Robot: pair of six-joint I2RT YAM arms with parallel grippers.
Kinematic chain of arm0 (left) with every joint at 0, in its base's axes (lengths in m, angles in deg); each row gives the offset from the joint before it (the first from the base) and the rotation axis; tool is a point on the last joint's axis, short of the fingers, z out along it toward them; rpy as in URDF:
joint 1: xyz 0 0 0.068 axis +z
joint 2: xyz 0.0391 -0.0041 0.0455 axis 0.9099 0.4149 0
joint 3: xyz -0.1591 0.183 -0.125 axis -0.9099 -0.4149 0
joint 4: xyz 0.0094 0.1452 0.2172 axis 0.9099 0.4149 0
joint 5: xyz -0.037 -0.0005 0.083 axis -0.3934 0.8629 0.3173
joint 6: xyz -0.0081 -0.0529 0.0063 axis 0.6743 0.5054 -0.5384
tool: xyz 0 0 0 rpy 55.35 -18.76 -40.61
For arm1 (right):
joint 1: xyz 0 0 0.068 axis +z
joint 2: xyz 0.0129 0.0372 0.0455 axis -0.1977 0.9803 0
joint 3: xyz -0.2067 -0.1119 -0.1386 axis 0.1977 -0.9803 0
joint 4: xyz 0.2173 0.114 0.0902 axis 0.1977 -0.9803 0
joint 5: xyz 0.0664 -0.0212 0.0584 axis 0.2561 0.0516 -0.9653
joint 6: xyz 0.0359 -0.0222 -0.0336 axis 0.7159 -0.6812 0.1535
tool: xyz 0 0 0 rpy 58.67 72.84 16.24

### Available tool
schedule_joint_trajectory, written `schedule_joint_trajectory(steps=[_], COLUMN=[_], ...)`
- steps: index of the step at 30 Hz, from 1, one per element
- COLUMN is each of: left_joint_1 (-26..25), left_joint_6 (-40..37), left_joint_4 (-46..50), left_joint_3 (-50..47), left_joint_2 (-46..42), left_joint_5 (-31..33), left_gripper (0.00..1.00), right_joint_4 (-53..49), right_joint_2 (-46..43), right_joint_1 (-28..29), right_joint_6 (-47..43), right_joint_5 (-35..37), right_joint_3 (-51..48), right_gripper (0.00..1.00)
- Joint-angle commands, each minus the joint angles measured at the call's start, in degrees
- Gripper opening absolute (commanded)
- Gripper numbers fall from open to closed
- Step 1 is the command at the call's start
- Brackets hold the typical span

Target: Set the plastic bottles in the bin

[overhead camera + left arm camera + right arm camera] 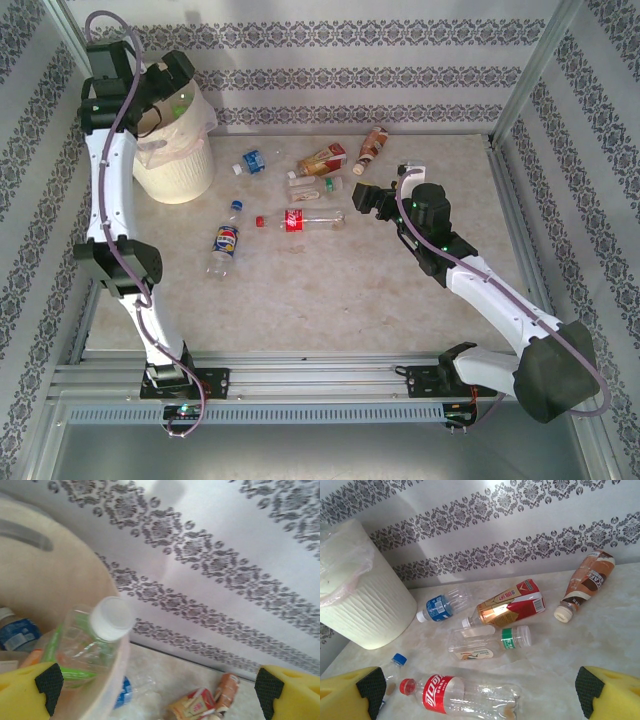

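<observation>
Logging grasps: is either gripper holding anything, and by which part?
Nothing is held: the left gripper is open above the bin, the right gripper open to the right of the red-labelled bottle.

Blurred green-label bottle (92, 640), base hidden behind left gripper (156, 687) finger; bin (370, 615) cut off at left edge.

A beige, marbled tabletop (330, 300) fills the middle of the enclosure, closed in at the far side by a back wall (350, 60) papered white with level bands of dark grey damask ornament, and the side walls (30, 180) carry the same pattern. A bare metal post (535, 75) slants up at the far right corner. Along the near edge lie silver aluminium rails (320, 365), with a slotted grey strip (300, 413) just in front of them.
</observation>
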Motion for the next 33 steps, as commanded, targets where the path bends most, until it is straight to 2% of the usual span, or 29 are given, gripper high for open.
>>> schedule_joint_trajectory(steps=[1,3,7,8,13,16,20,23,27,29,33], left_joint_1=[-0.6,-0.5,-0.2,-0.2,1.4,3.6,5.9,6.5,5.5,4.3,-0.1], left_joint_6=[1.2,0.6,3.0,3.6,5.4,10.2,12.3,10.7,7.2,4.7,-2.2], left_joint_4=[-1.2,-0.4,-3.2,-4.0,-6.7,-9.9,-5.0,-2.8,-2.4,-1.1,0.0], left_joint_3=[-0.1,3.1,9.8,10.6,10.9,11.3,16.3,16.7,12.7,9.1,-5.0], left_joint_2=[2.3,5.0,11.4,12.2,14.3,16.8,19.2,16.8,10.6,7.1,-3.3], left_joint_5=[-3.4,-2.3,-10.9,-11.3,-1.2,-0.1,6.5,6.7,1.0,-0.7,2.1], left_gripper=[1.00,1.00,1.00,1.00,1.00,1.00,1.00,1.00,1.00,1.00,1.00], right_joint_4=[0.1,-0.1,-0.8,-0.8,-0.8,-1.1,-1.7,-1.6,-1.4,-1.5,-1.3], right_joint_2=[0.4,0.8,1.4,1.5,2.1,2.9,3.9,4.5,5.8,6.6,8.1], right_joint_1=[-0.5,-0.6,-0.6,-0.6,-0.6,-0.6,-0.6,-0.6,-0.6,-0.6,-0.7], right_joint_6=[1.1,1.2,1.4,1.5,1.8,1.4,1.3,1.4,0.9,0.9,1.3], right_joint_5=[1.5,1.1,0.8,0.8,0.6,0.1,-0.6,-0.9,-0.8,-1.4,-1.7], right_joint_3=[0.2,0.5,1.0,1.0,1.0,1.5,2.3,2.4,3.0,3.6,4.4], right_gripper=[0.98,0.98,0.98,0.98,0.98,0.98,0.98,0.98,0.98,0.98,0.98])
